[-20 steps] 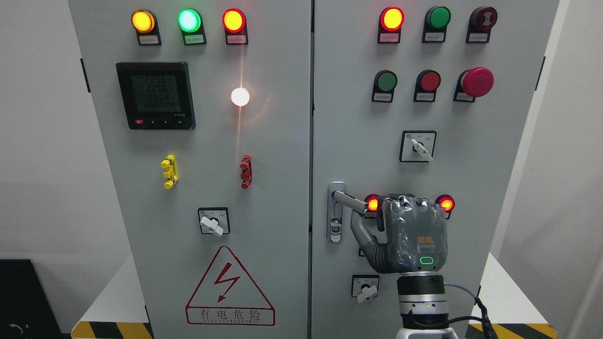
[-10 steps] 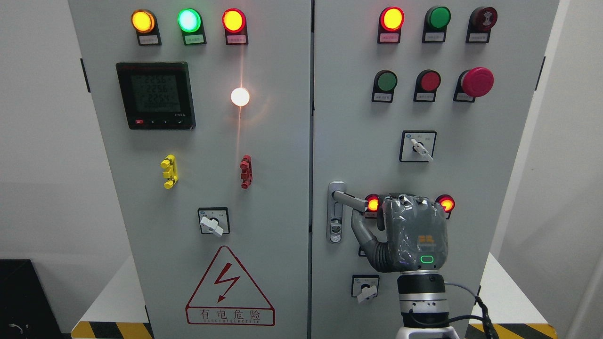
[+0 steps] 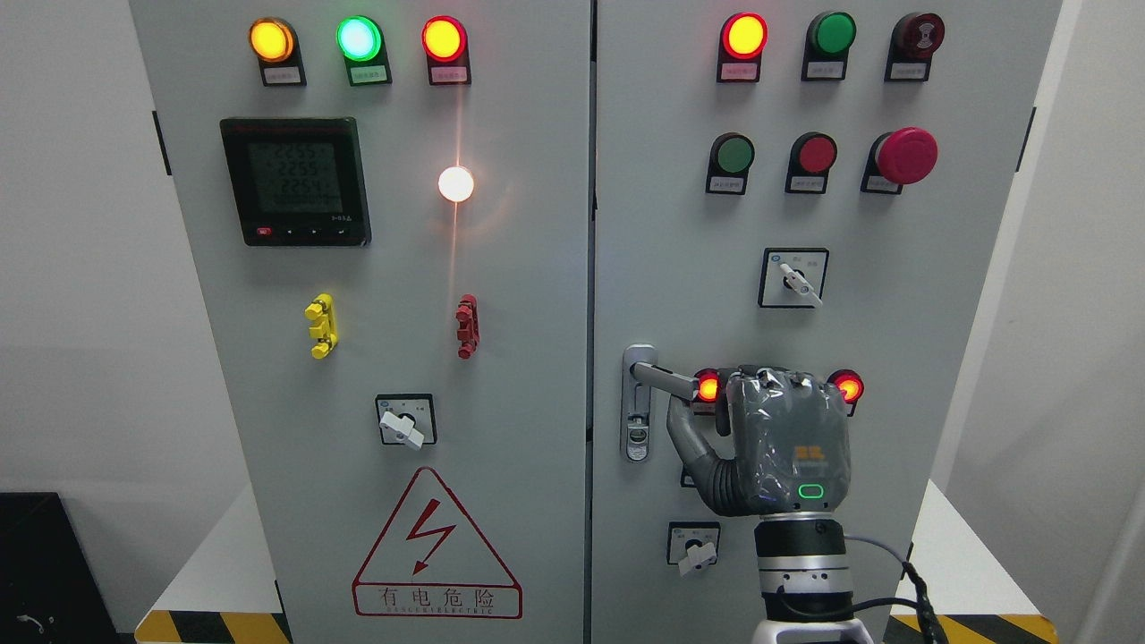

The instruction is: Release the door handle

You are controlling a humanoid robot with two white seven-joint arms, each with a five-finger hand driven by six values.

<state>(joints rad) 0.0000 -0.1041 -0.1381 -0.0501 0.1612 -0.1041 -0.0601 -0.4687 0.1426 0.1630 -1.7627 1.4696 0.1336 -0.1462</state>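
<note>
The grey lever door handle [image 3: 664, 379] sits on the left edge of the right cabinet door [image 3: 680, 224], sticking out to the right from its lock plate [image 3: 636, 420]. My right hand [image 3: 716, 407] rises from the bottom edge, its back toward the camera, just right of the lever's tip. The thumb [image 3: 684, 434] is spread out to the left and reaches up under the lever's end. The lever shows in full and nothing wraps around it. The other fingers point toward the door and are mostly hidden behind the palm. My left arm does not show.
Lit red lamps [image 3: 708, 386] [image 3: 846, 387] flank the hand. A selector switch [image 3: 692, 546] sits left of the wrist and another [image 3: 793, 278] above. A red mushroom button [image 3: 905, 155] stands out at upper right. The left door [image 3: 402, 268] carries a meter [image 3: 295, 181].
The right hand has not moved. The handle stays where it was.
</note>
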